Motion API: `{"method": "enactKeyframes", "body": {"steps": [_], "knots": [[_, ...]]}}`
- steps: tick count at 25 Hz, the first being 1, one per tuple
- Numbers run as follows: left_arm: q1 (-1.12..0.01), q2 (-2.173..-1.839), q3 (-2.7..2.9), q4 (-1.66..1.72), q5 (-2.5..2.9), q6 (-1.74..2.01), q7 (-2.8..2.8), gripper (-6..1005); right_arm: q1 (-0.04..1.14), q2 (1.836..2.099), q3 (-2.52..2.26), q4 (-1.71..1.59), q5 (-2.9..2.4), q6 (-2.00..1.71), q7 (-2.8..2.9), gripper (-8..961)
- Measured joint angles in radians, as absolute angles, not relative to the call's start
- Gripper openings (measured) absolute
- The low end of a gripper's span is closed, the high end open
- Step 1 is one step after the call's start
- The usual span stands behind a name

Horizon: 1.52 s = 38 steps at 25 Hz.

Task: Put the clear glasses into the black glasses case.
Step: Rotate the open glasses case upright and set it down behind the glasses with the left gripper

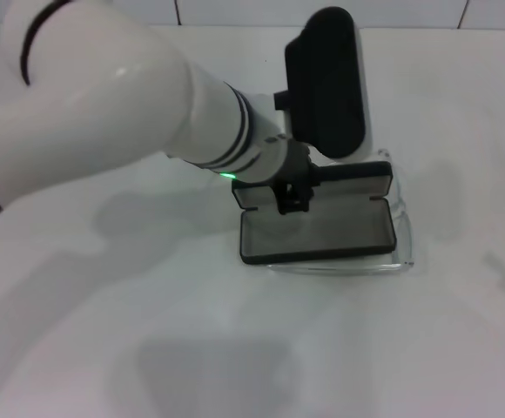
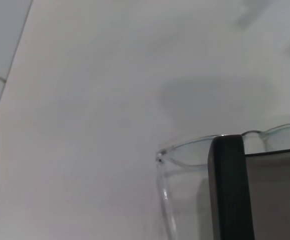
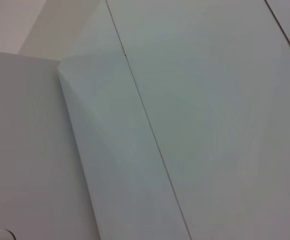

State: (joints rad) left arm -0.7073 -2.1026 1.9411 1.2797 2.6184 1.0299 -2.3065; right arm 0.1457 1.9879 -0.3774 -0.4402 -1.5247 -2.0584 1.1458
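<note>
The black glasses case (image 1: 322,235) hangs open from my left gripper over the middle of the white table, its dark grey lining facing up and its lid raised at the far side. The clear glasses (image 1: 344,266) lie on the table below the case. One of their arms runs along its near edge and their lens front stands past its right end. My left gripper (image 1: 292,197) reaches in from the left and holds the case at the lid's left part. In the left wrist view a black corner of the case (image 2: 228,190) overlaps the clear glasses (image 2: 185,149). My right gripper is out of view.
A white tiled wall (image 1: 235,10) closes the back of the table. My thick white left arm (image 1: 104,96) crosses the left half of the head view. The right wrist view holds only pale wall panels (image 3: 195,100).
</note>
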Motion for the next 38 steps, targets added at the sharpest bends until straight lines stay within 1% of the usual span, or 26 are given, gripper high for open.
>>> {"method": "enactKeyframes", "body": {"steps": [13, 18, 23, 33, 38], "knots": [[-0.744, -2.104, 2.034, 1.286, 2.584, 0.972, -2.352, 77, 0.142, 1.990, -0.373, -0.429, -1.525, -2.053, 1.130, 783], [-0.737, -2.099, 2.022, 1.279, 2.616, 0.977, -2.355, 77, 0.135, 1.989, -0.369, -0.428, -1.525, -2.045, 1.130, 783], [-0.732, -2.100, 2.020, 1.293, 2.715, 1.003, -2.382, 78, 0.135, 1.989, -0.366, -0.428, -1.525, -2.044, 1.130, 783], [-0.700, -2.093, 1.851, 1.447, 2.783, 1.105, -2.320, 77, 0.141, 1.984, -0.365, -0.428, -1.518, -2.030, 1.130, 783], [-0.721, -2.094, 1.774, 1.453, 2.773, 1.067, -2.225, 77, 0.148, 1.984, -0.365, -0.428, -1.520, -2.021, 1.131, 783]]}}
